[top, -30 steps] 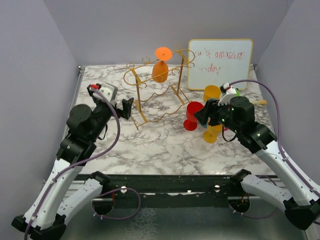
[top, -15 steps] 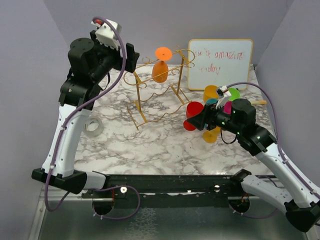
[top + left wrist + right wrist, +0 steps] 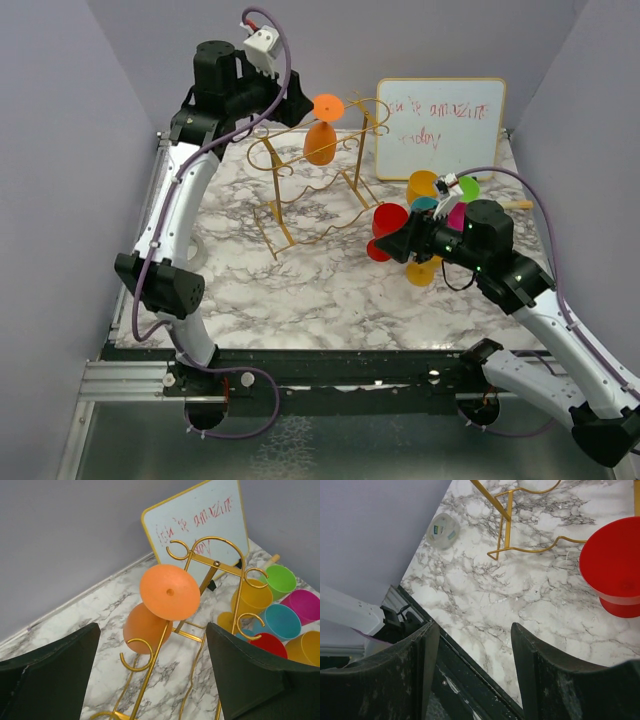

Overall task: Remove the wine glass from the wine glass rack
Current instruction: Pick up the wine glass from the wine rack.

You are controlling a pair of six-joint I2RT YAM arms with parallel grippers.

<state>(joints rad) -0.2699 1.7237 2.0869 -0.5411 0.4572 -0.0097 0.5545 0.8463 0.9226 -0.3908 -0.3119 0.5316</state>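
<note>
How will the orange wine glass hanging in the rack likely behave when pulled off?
The orange wine glass looks like opaque plastic: probably light, not brittle. Hanging by its wide foot, it may swing once freed. The thin wire rack could shift if tugged.

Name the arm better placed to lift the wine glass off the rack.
Left: its open hand, raised beside the rack, frames the wine glass between its fingers. The right hand sits low by the red cup.
</note>
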